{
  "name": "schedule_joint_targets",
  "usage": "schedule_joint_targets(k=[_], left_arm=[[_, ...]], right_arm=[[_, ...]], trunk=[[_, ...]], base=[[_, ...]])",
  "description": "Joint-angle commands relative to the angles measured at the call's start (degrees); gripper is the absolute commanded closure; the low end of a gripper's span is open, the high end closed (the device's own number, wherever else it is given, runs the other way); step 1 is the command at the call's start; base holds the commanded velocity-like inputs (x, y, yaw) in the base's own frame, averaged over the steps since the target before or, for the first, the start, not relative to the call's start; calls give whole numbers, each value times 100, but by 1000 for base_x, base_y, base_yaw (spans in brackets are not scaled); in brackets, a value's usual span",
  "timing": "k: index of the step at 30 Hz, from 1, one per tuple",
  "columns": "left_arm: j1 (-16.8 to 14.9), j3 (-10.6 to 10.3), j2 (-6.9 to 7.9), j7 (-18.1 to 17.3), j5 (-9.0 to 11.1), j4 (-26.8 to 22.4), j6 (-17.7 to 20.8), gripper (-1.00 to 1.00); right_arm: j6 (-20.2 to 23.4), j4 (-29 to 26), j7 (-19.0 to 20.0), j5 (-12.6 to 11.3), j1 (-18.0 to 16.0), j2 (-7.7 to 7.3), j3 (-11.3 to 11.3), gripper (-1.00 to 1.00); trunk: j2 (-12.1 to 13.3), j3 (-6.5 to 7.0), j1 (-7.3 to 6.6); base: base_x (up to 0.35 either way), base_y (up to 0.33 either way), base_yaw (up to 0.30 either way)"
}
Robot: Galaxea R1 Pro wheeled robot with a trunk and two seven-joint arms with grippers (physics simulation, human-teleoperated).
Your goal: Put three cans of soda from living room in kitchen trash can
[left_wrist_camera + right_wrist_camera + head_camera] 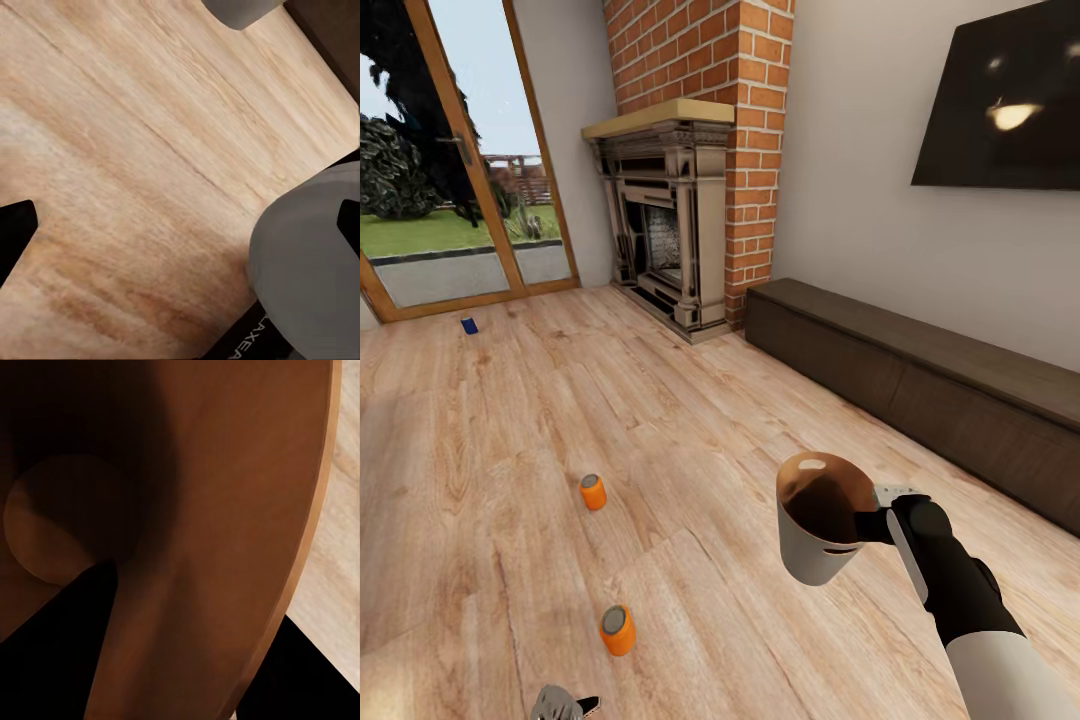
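While your right gripper (872, 523) clamps the rim of the tash can (815, 520), the bin hangs tilted above the light wood floor (690, 430) of the living room, its brown inside turned toward the head camera. Your right wrist view looks straight down into that brown interior (187, 510), one dark finger (52, 660) lying inside the wall and the copper rim curving past a strip of plank floor.

Your three cans of soda are all on the floor, well apart from the bin: the nearest orange can (617, 629) stands close to your left gripper (563, 705) at the bottom edge of the head view, the second orange can (593, 491) stands farther out, and the dark blue can (469, 325) sits far off beside the wood-framed glass doors (460, 200).

Your left gripper holds nothing; in its wrist view the two dark fingertips (13, 232) stand wide apart over bare planks. Beyond, you face the red brick fireplace (680, 200), a long dark low cabinet (920, 390) and the wall TV (1000, 100).
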Motion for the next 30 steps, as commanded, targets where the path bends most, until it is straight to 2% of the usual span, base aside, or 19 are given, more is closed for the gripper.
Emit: schedule_joint_targets(k=[1, 4, 6, 8, 12, 14, 16, 17, 19, 20, 25, 30], left_arm=[[-2, 136, -24, 819, 8, -25, -3, -100], [-117, 208, -129, 2897, 33, -32, -129, -100], [-274, 216, -207, 3549, 29, 18, -333, -100], [-494, 220, -270, 3895, 24, 200, -461, -100], [-951, 223, -318, 4112, 17, 663, -544, -100], [-1509, 222, -365, 4203, 10, 1403, -581, -100], [-1789, 220, -427, 4228, 5, 1796, -592, -100], [-2044, 218, -495, 4243, 1, 2118, -604, -100], [-2249, 217, -559, 4258, -4, 2358, -612, -100], [-2446, 216, -641, 4311, -10, 2575, -620, -100], [-2599, 216, -762, 4422, -14, 2723, -626, -100], [-2636, 216, -807, 4451, -15, 2733, -628, -100]], right_arm=[[-2, -2, 13, -55, -3, 0, 1, 100], [-2, -2, 13, -55, -3, 0, 1, 100], [-2, -2, 13, -55, -3, 0, 1, 100], [-2, -2, 13, -55, -3, 0, 1, 100], [-2, -2, 13, -55, -3, 0, 1, 100], [-2, 1, 13, -55, 0, 7, 1, 100], [-2, 6, 13, -55, 3, 11, 1, 100], [-2, 11, 13, -55, 4, 13, 1, 100], [-2, 17, 13, -55, 5, 15, 1, 100], [-6, 25, 13, -55, 5, 17, 1, 100], [-9, 31, 13, -55, 12, 18, 1, 100], [-10, 32, 13, -55, 14, 18, 1, 100]], trunk=[[0, 1, -1], [0, 1, -1], [0, 1, -1], [0, 1, -1], [0, 1, -1], [0, 1, -1], [0, 1, -1], [0, 1, -1], [0, 1, -1], [0, 1, -1], [0, 1, -1], [0, 1, -1]], base=[[1, 0, 0], [0, 0, 0], [0, 0, 0], [0, 0, 0], [0, 0, 0], [0, 0, 0], [0, 0, 0], [0, 0, 0], [0, 0, 0], [0, 0, 0], [0, 0, 0], [0, 0, 0]])
